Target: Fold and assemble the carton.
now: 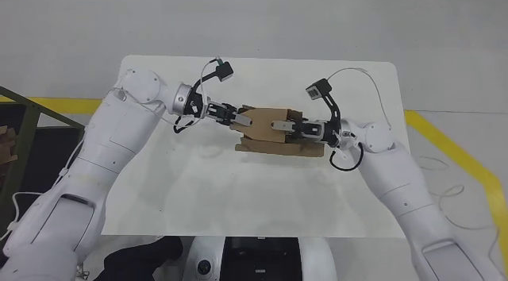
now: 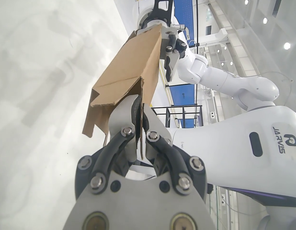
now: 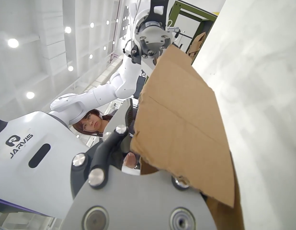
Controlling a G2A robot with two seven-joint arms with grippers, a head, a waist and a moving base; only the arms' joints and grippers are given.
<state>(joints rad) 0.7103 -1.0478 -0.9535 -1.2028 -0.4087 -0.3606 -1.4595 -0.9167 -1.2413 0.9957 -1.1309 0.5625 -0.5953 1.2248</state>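
Top view, carton: the carton (image 1: 270, 130) is held up over mid-table (image 1: 238, 194), its long axis running side to side, straight from one of my grippers to the other.
Top view, arms: I'm coming in from both ends, left gripper (image 1: 236, 117) at its left end, right gripper (image 1: 279, 125) reaching in over the top panel. Neither is nearer; both are touching it.
Top view, room: white tabletop is showing all around, and the table edges are sitting well apart from the carton.
Left wrist view, grip: my left gripper (image 2: 138, 113) is closed down tight, pinching one thin cardboard wall edge-on between the pads.
Left wrist view, carton: the carton (image 2: 128, 68) is stretching directly away from my fingers as a half-opened sleeve, an end flap (image 2: 95, 118) hanging loose beside them, and the right gripper (image 2: 169, 56) is sitting at the far end.
Right wrist view, grip: I'm judging my right gripper (image 3: 134, 111) still closing on a panel; one finger is beside the cardboard edge, the other is hiding behind it.
Right wrist view, carton: the carton (image 3: 181, 120) is running off toward the left gripper (image 3: 155, 59), with the table (image 3: 258, 72) just beside it.
Coming move: I'm reckoning my right gripper closes on the carton, then my left lets go.
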